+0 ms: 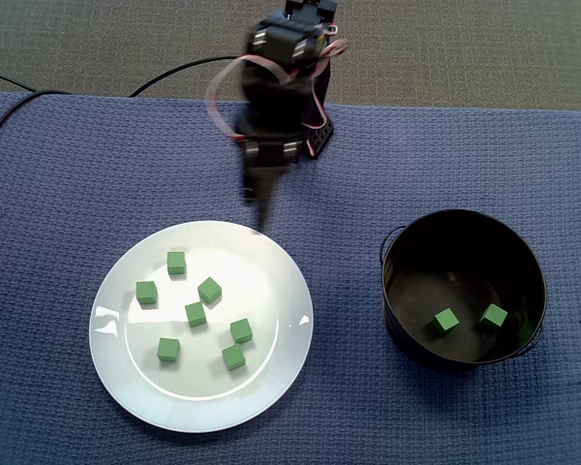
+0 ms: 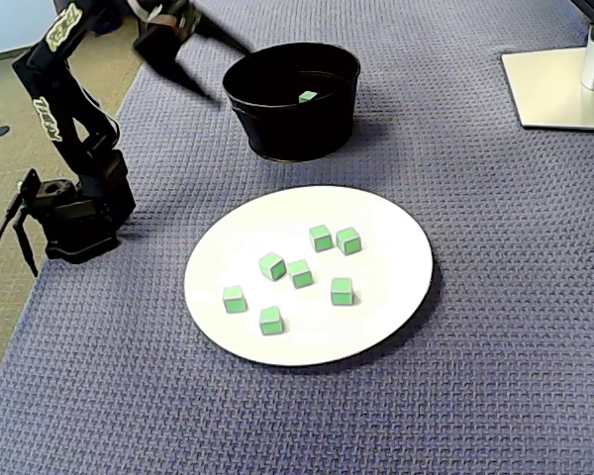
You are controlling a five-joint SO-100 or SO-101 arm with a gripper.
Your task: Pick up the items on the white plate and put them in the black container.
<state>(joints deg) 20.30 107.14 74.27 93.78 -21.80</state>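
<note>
Nearest in a fixed view, the blue woven cloth [image 2: 495,406] covers the table and gives the white plate [image 2: 391,252] a dark ground to stand out against. The plate lies flat and holds seven green cubes [image 2: 299,273], loosely scattered and mostly apart from one another, so a finger could likely slip in on either side of each. Two at the far side sit just beside each other and may need a more careful approach. Beyond the plate stands the black container [image 2: 292,134], upright and open-topped, well clear of the plate rim. A fixed view from above shows two cubes in the container [image 1: 446,321] lying on its floor, so the job appears under way with most of it left. To the left, the arm base [image 2: 74,213] sits on the cloth edge, within reach of both vessels. The gripper [image 2: 233,74] hangs in the air by the plate rim on the arm base's side, blurred. Its jaws appear spread with nothing between them, which suits a swing toward the plate for another cube. Farthest back, a white stand base [image 2: 564,89] rests at the cloth's corner, out of the working area.
</note>
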